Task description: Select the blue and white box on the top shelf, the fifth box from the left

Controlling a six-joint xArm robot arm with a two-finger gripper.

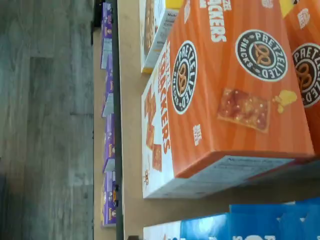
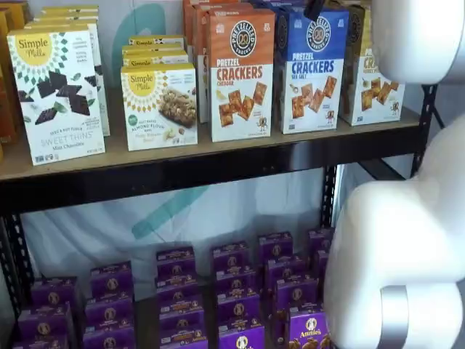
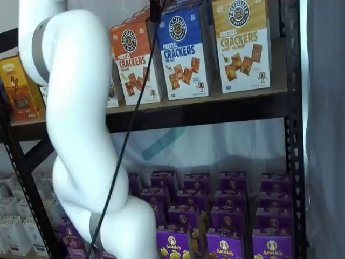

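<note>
Jaws barely show, a dark tip at the upper edge of both shelf views; they stand fully apart, holding nothing. Approach step: the blue and white box stands on the top shelf directly beneath, beside the orange Cheddar box. Next: descend squarely over it.

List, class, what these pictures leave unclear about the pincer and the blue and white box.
- Pincer: only a dark tip at a shelf view's top edge; finger gap cut off.
- Blue and white box: the wrist view shows only a blue corner.
- Top shelf: part of it is hidden by the white arm.
</note>
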